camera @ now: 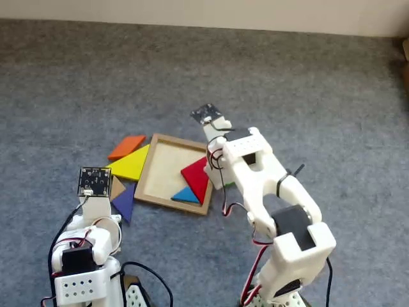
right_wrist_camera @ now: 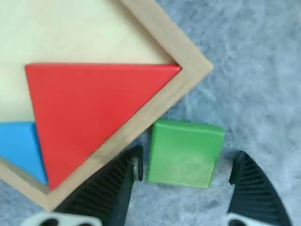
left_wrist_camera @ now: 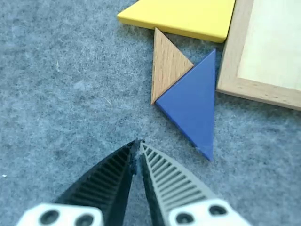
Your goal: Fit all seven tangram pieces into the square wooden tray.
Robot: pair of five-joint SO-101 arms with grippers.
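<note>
On the grey carpet: two pieces sit in the square wooden tray (camera: pixel 143 176), five lie outside it.
Red triangle (camera: pixel 197 177) and light blue triangle (camera: pixel 185 195) are in the tray's corner nearest the right arm. The right gripper (right_wrist_camera: pixel 188 157) has its jaws spread wide either side of the green square (right_wrist_camera: pixel 184 153), just outside the rim. The left gripper (left_wrist_camera: pixel 140 143) is clenched on nothing, near the dark blue triangle (left_wrist_camera: pixel 193 99) and plain wooden triangle (left_wrist_camera: pixel 167 63). Yellow triangle (camera: pixel 131 165) and orange parallelogram (camera: pixel 126 146) lie beside the tray.
</note>
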